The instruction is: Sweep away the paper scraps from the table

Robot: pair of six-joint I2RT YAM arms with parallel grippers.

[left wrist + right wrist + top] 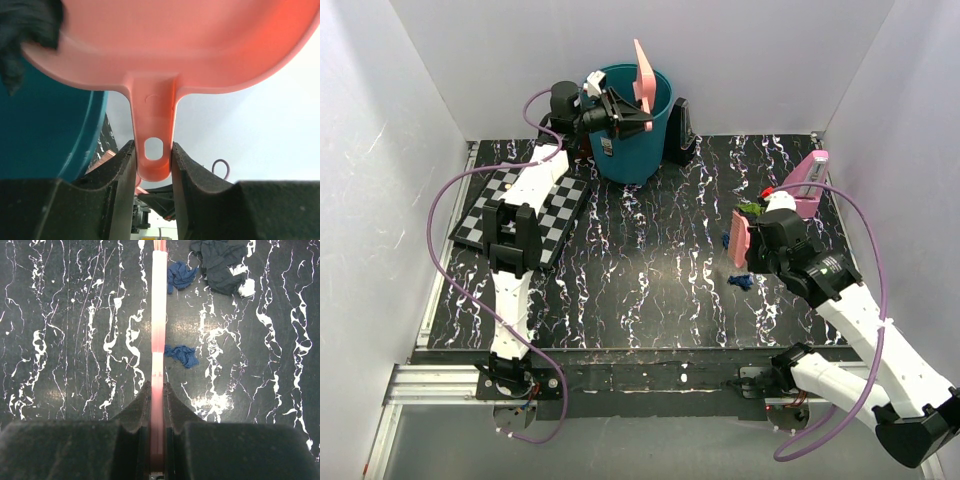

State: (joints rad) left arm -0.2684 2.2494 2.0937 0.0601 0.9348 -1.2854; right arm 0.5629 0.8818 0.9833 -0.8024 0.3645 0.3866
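Note:
My left gripper is shut on the handle of a pink dustpan, holding it tipped over a teal bin. In the left wrist view the handle sits between both fingers, with a dark blue wad at the pan's edge. My right gripper is shut on a flat pink brush, seen edge-on in the right wrist view. Paper scraps lie on the table near the brush: blue ones and green. The right wrist view shows blue scraps and a dark wad.
A black-and-white chessboard lies at the back left under the left arm. A black object stands right of the bin. A pink block leans at the back right by the wall. White walls enclose the table.

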